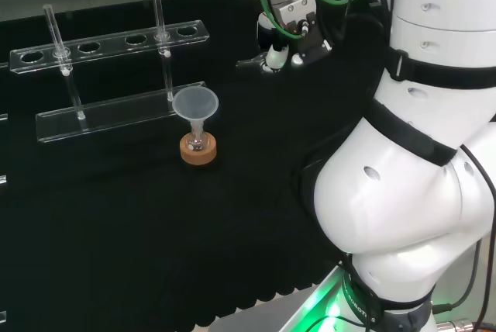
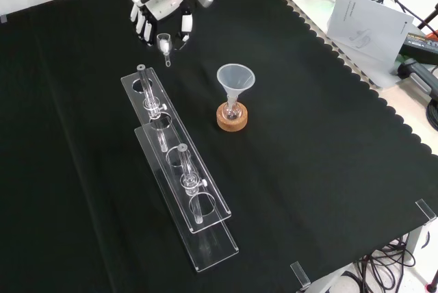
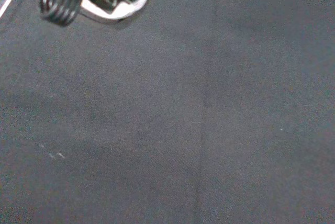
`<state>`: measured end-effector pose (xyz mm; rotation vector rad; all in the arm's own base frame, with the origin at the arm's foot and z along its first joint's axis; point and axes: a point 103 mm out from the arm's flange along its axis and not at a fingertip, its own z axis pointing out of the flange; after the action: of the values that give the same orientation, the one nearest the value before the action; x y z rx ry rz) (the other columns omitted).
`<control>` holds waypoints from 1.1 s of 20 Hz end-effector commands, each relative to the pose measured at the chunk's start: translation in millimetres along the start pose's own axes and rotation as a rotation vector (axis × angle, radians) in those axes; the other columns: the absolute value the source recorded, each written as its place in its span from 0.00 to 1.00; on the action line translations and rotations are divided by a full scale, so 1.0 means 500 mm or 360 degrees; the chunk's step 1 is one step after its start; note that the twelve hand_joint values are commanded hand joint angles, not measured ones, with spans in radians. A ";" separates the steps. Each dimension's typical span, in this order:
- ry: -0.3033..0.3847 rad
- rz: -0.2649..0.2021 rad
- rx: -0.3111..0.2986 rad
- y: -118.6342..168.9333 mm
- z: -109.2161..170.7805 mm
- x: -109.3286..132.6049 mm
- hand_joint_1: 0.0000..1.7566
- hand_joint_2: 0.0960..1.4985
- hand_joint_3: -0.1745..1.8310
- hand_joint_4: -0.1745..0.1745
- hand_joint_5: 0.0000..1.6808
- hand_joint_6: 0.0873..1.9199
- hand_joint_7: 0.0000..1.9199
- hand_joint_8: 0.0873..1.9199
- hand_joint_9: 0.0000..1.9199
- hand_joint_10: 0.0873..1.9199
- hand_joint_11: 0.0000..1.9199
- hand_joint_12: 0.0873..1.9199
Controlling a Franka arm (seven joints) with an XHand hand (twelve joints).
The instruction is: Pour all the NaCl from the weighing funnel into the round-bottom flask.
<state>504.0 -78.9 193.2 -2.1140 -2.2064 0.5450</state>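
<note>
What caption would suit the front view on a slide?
Robot hand holds a small clear weighing funnel above black cloth, apart from the funnel-topped flask on its cork ring.

White rounded arm links (image 1: 418,185), green cables (image 1: 267,2)

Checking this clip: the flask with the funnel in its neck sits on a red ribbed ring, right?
Not quite. The flask with the funnel in its neck sits on a cork ring, not a red ribbed one; the front view shows it.
</note>
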 end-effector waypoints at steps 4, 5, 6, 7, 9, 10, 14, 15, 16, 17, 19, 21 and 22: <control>-0.0026 0.0081 -0.0035 -0.116 -0.051 0.023 0.65 0.41 0.38 1.00 0.79 0.24 0.41 0.28 0.57 0.12 0.41 0.53; -0.0025 0.0090 -0.0038 -0.127 -0.056 0.026 0.65 0.41 0.38 1.00 0.79 0.24 0.41 0.28 0.57 0.12 0.41 0.53; -0.0022 0.0098 -0.0040 -0.136 -0.060 0.029 0.65 0.41 0.38 1.00 0.79 0.24 0.41 0.28 0.57 0.12 0.41 0.53; -0.0019 0.0104 -0.0044 -0.145 -0.064 0.032 0.65 0.41 0.38 1.00 0.79 0.24 0.41 0.29 0.57 0.12 0.41 0.53; -0.0018 0.0116 -0.0052 -0.165 -0.072 0.042 0.65 0.41 0.38 1.00 0.79 0.24 0.41 0.29 0.57 0.12 0.41 0.53; -0.0020 0.0118 -0.0055 -0.174 -0.076 0.049 0.65 0.41 0.38 1.00 0.79 0.24 0.41 0.29 0.57 0.12 0.41 0.53; -0.0040 0.0117 -0.0050 -0.205 -0.091 0.080 0.65 0.41 0.38 1.00 0.79 0.24 0.41 0.29 0.57 0.11 0.41 0.53; -0.0048 0.0117 -0.0049 -0.212 -0.094 0.088 0.65 0.41 0.38 1.00 0.79 0.24 0.41 0.29 0.57 0.11 0.41 0.53; -0.0050 0.0118 -0.0049 -0.219 -0.096 0.096 0.65 0.41 0.38 1.00 0.79 0.24 0.41 0.29 0.57 0.11 0.41 0.53; -0.0060 0.0122 -0.0047 -0.227 -0.097 0.104 0.65 0.41 0.38 1.00 0.79 0.24 0.41 0.29 0.57 0.11 0.41 0.53; -0.0071 0.0127 -0.0037 -0.240 -0.099 0.120 0.65 0.41 0.38 1.00 0.79 0.24 0.41 0.29 0.57 0.11 0.41 0.53; -0.0085 0.0130 -0.0027 -0.251 -0.101 0.132 0.65 0.41 0.38 1.00 0.79 0.24 0.41 0.29 0.57 0.11 0.41 0.53; -0.0090 0.0131 -0.0021 -0.256 -0.102 0.138 0.65 0.41 0.38 1.00 0.79 0.24 0.41 0.29 0.57 0.11 0.41 0.53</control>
<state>412.1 -25.1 259.8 -2.2328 -2.1770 0.5476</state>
